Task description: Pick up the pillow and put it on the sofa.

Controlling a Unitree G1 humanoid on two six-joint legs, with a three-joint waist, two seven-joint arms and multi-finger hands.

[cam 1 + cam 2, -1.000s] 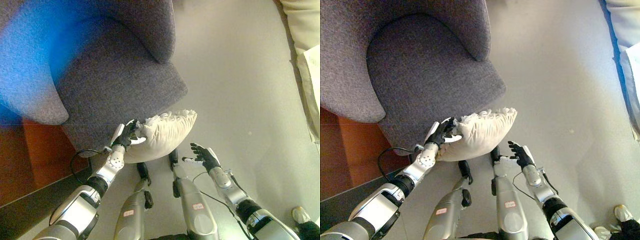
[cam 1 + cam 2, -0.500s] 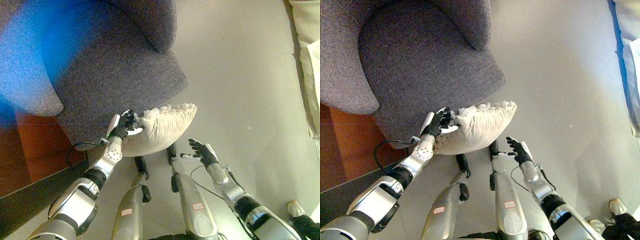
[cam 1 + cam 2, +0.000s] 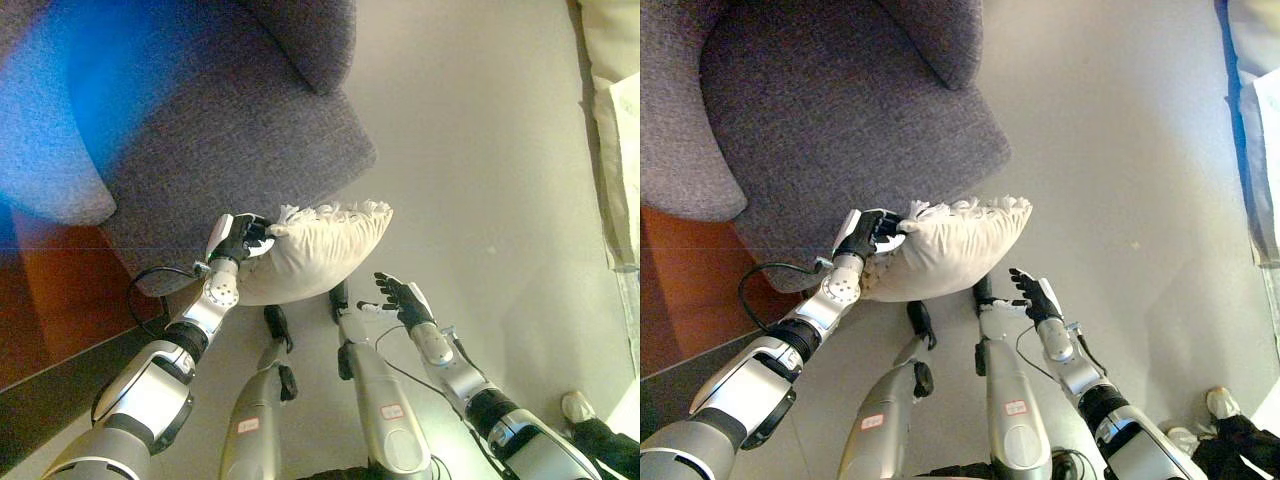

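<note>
A cream pillow [image 3: 320,250] with a frilled edge rests against the front of the grey sofa [image 3: 210,130], at the seat's front edge. My left hand [image 3: 238,238] is closing on the pillow's left corner and does not hold it up yet. My right hand [image 3: 400,298] is open, fingers spread, below and to the right of the pillow, not touching it. The pillow [image 3: 945,250] and both hands [image 3: 866,232] [image 3: 1033,294] also show in the right eye view.
The grey sofa's armrest [image 3: 315,40] juts out at the top middle. Brown wooden flooring [image 3: 50,300] lies at the left. Pale furniture [image 3: 610,110] runs along the right edge. A person's shoe [image 3: 578,408] shows at the lower right on the grey floor [image 3: 480,150].
My left hand has barely moved and is now closing on the pillow's corner. My right hand stays open below it. The view has shifted a little.
</note>
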